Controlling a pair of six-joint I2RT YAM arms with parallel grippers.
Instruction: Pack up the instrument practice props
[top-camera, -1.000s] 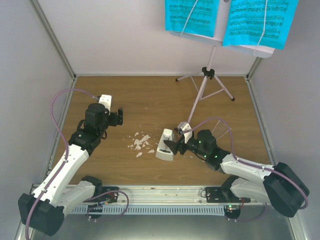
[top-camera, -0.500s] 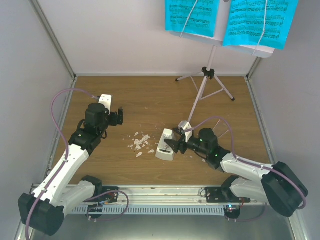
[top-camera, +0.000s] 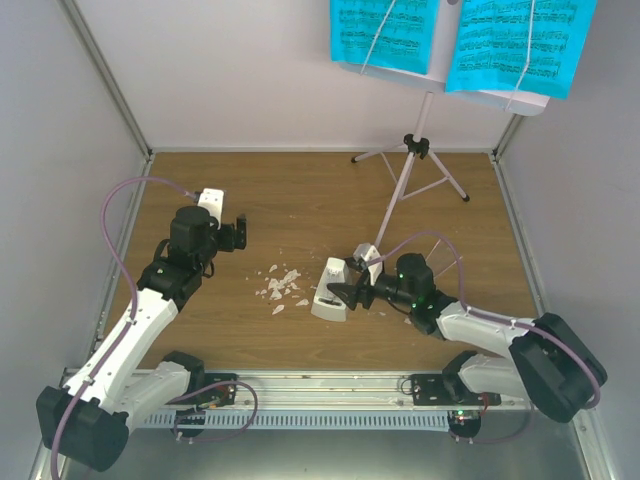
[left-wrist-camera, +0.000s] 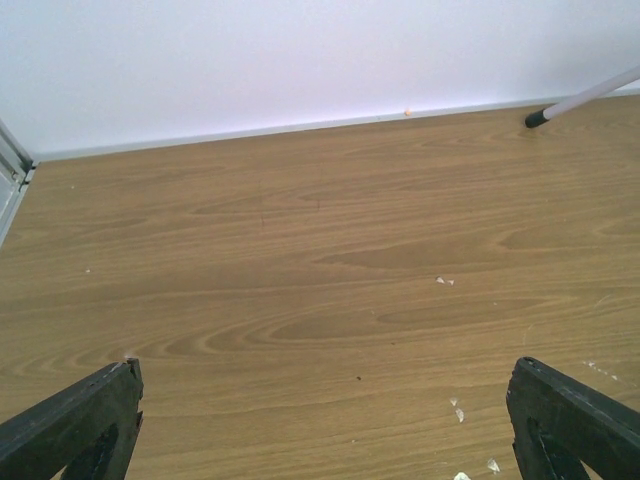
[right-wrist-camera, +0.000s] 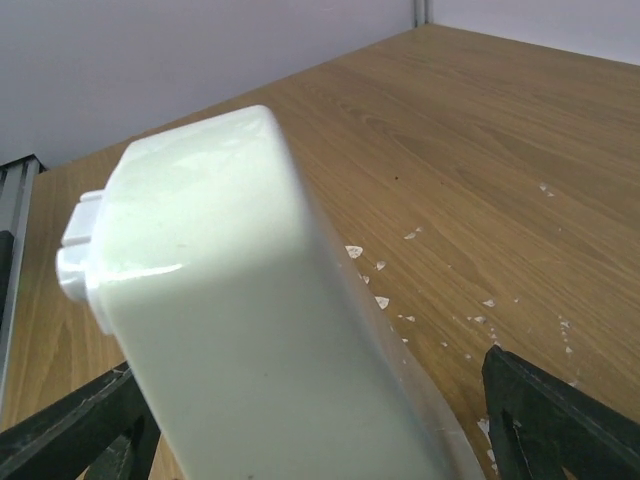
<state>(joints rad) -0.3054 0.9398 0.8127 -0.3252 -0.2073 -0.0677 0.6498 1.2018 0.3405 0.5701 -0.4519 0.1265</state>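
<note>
The small white metronome (top-camera: 330, 290) stands on the wooden table, right of the crumbs. My right gripper (top-camera: 347, 293) is open, with its jaws either side of the metronome. In the right wrist view the metronome (right-wrist-camera: 250, 330) fills the space between the fingers (right-wrist-camera: 560, 420), with a gap on the right side. The pale tripod music stand (top-camera: 415, 148) stands at the back right and carries two cyan sheet-music pages (top-camera: 385, 30). My left gripper (top-camera: 241, 234) is open and empty over bare wood at the left (left-wrist-camera: 320, 430).
Small white crumbs (top-camera: 280, 285) lie mid-table between the arms. Small pale pieces lie just in front of the right gripper. One stand leg (left-wrist-camera: 580, 100) reaches toward the middle. White walls close in the table on three sides.
The right arm shifted a little, and its gripper moved slightly up and back down at the metronome. The left arm has not moved.
</note>
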